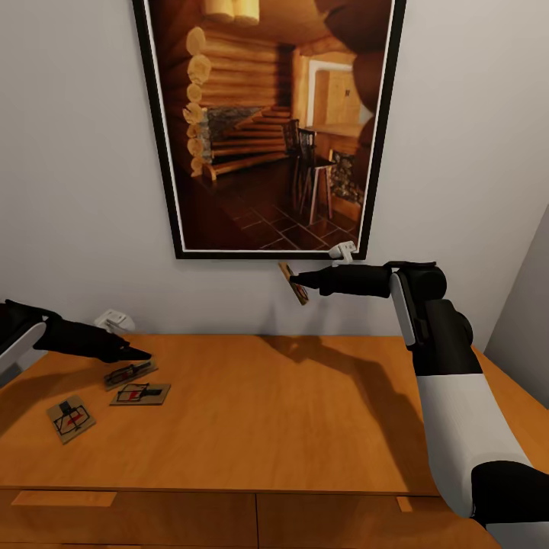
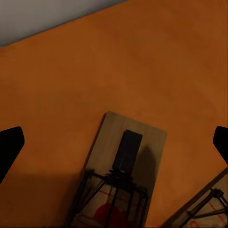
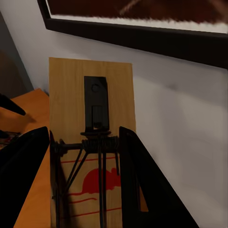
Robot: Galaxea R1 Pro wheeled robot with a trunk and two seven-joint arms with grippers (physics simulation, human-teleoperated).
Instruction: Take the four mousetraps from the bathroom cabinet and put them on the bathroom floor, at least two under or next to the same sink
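Gripping flat wooden mousetrap (image 1: 293,283) — right hand (image 1: 299,280), above cabinet (image 1: 305,412).

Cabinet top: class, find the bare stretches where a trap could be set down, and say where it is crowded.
The cabinet top is bare from its middle across to the right arm. The left side is crowded: three mousetraps lie close together beside the left end effector.

My right arm (image 1: 457,404) is a smooth white shell with black joint bands and a black wrist housing beside the framed picture (image 1: 267,122). Both grippers, right (image 1: 299,279) and left (image 1: 137,352), end in matte black tapered fingers.
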